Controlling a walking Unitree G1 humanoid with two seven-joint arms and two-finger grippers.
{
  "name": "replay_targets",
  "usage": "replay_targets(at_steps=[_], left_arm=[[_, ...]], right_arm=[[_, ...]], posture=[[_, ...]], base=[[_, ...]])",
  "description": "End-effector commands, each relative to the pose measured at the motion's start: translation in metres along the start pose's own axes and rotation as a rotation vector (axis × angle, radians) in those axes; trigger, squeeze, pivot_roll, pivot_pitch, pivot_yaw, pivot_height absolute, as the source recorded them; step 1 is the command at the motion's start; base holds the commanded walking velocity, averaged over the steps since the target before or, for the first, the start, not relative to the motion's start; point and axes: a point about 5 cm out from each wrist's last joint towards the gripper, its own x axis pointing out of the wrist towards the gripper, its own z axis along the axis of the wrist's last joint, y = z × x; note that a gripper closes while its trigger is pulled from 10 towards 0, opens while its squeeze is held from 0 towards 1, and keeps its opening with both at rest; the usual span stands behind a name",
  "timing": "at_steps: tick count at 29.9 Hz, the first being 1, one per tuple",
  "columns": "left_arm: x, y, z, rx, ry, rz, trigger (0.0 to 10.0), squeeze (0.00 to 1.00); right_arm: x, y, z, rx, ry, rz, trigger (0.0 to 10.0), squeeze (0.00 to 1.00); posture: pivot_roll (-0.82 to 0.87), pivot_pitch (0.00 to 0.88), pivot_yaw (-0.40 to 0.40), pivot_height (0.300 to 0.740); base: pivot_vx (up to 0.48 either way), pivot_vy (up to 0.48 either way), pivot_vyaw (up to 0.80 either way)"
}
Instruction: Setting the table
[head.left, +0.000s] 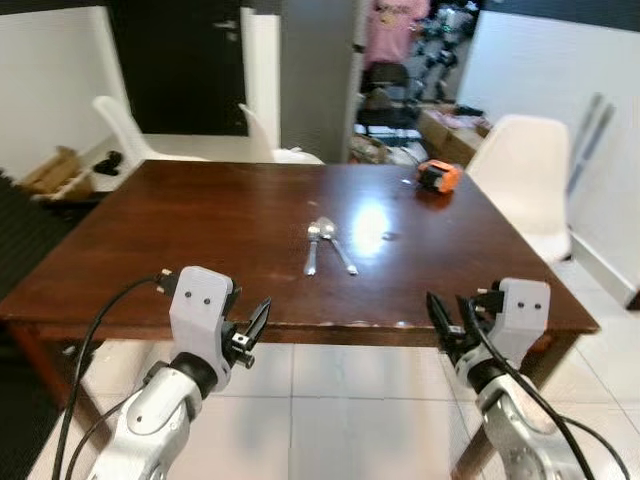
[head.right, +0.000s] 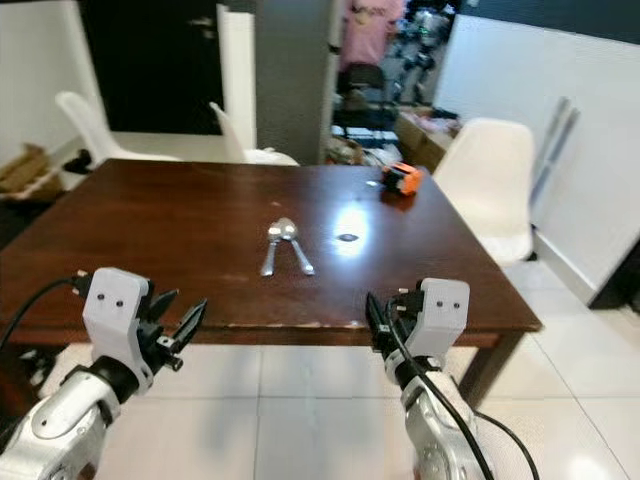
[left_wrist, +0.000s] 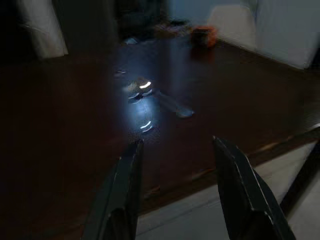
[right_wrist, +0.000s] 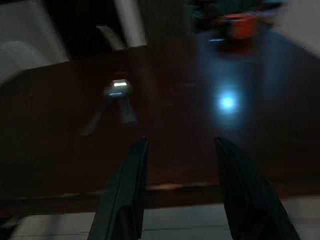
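Left eye view: nearest, the left claw and right claw hover before the table edge, both spread and empty — apparently poised to reach. Farther in, two spoons lie mid-table, bowls touching, handles splayed. Beyond — an orange tape measure, white chairs.

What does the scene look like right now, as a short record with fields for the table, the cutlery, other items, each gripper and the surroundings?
table: dark brown wooden table
cutlery: two spoons lying near the middle, bowls together, handles spread toward the robot
other item: orange object near the far right corner
left gripper: left gripper open, held off the near edge, holding nothing
right gripper: right gripper open, held off the near edge, holding nothing
surroundings: white chairs at the far side and right side; a person in a pink top in the background
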Motion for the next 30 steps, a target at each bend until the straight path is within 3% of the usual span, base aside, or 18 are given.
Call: replay_targets(at_steps=[1, 5, 30], left_arm=[[-0.0010, 0.0016, -0.0040, 0.011, 0.004, 0.008, 10.0, 0.00], [0.0007, 0.0034, -0.0034, 0.017, -0.012, 0.027, 10.0, 0.02], [0.0038, 0.0008, -0.0040, 0.032, -0.017, 0.018, 10.0, 0.01]], right_arm=[[-0.0012, 0.0010, 0.0007, 0.006, -0.011, 0.002, 10.0, 0.00], [-0.0009, 0.0016, 0.0022, -0.001, -0.021, 0.006, 10.0, 0.00], [-0.0004, 0.0006, 0.0024, -0.014, -0.017, 0.016, 10.0, 0.00]], posture=[[0.03, 0.094, 0.060, 0.740], [0.03, 0.093, 0.062, 0.740], [0.02, 0.082, 0.066, 0.740]], base=[[0.000, 0.000, 0.00], [0.204, 0.000, 0.00], [0.472, 0.000, 0.00]])
